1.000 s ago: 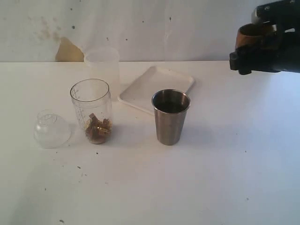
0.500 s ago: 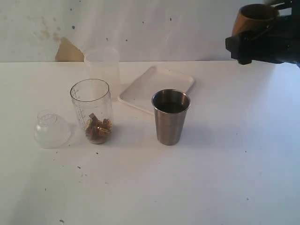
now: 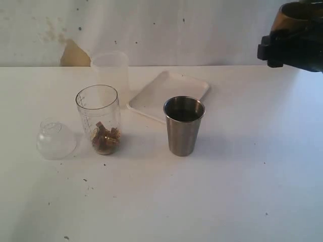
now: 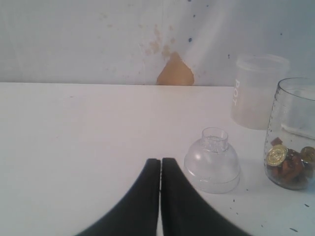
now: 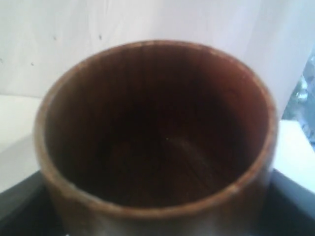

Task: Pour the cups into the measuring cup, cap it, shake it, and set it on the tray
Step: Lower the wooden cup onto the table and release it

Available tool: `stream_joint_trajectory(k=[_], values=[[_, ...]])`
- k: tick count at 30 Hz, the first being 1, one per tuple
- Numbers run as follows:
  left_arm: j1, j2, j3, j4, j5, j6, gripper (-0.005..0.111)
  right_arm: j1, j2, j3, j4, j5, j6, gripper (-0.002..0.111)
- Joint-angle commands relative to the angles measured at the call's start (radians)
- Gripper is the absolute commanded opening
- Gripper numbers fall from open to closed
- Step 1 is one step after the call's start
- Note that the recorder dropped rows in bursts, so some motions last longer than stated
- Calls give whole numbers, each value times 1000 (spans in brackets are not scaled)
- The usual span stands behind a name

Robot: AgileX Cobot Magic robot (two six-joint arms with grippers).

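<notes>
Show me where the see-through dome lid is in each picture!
Exterior view: the dome lid sits far left, just left of the measuring cup.
Left wrist view: it is between the left gripper and the measuring cup.
Right wrist view: not in it; the wooden cup fills it.
Shared landmark: the measuring cup holding brown bits.

White speckled table (image 3: 227,191) bears the measuring cup (image 3: 98,118); the cap (image 3: 55,138) beside it; steel tumbler (image 3: 183,126); tray (image 3: 169,93); frosted cup (image 3: 110,66) behind.
</notes>
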Motion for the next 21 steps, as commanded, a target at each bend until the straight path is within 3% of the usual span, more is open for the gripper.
stream_joint_trajectory(k=[1,4,6,15,19,21], values=[[0,-4,5,-13,0,0,1,54,-39,118,-703,-197,742,0],[0,-4,5,-13,0,0,1,11,-5,175,-965,-302,1038,0],[0,-4,5,-13,0,0,1,-21,42,190,-995,-327,1109,0],[0,-4,5,-13,0,0,1,-110,338,151,-991,-519,1096,0],[0,-4,5,-13,0,0,1,-110,443,81,-991,-513,908,0],[0,-4,5,-13,0,0,1,-112,478,52,-971,-509,904,3]])
